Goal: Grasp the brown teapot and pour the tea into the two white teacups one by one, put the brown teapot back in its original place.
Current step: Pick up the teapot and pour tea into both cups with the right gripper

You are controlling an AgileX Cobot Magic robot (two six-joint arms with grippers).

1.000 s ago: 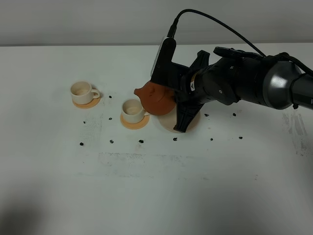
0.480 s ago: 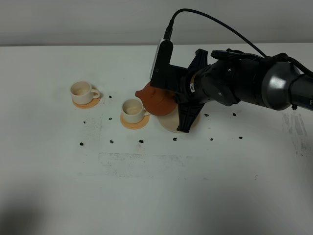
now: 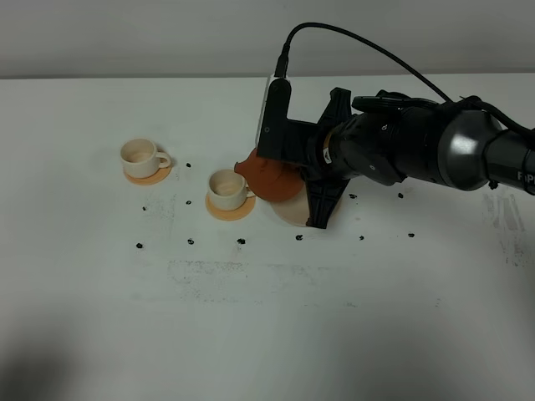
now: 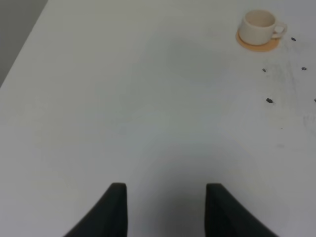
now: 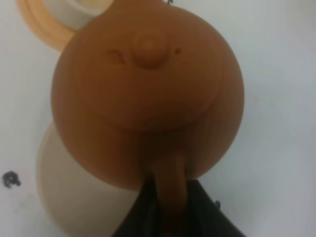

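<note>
From my overhead feed I see a white bench (image 3: 351,334) with a plain grey wall (image 3: 167,38) behind its far edge. Small black specks (image 3: 242,241) dot the surface. A faint grey scuffed strip (image 3: 251,271) crosses the middle, and a soft shadow (image 3: 33,368) dims the near left corner.
</note>
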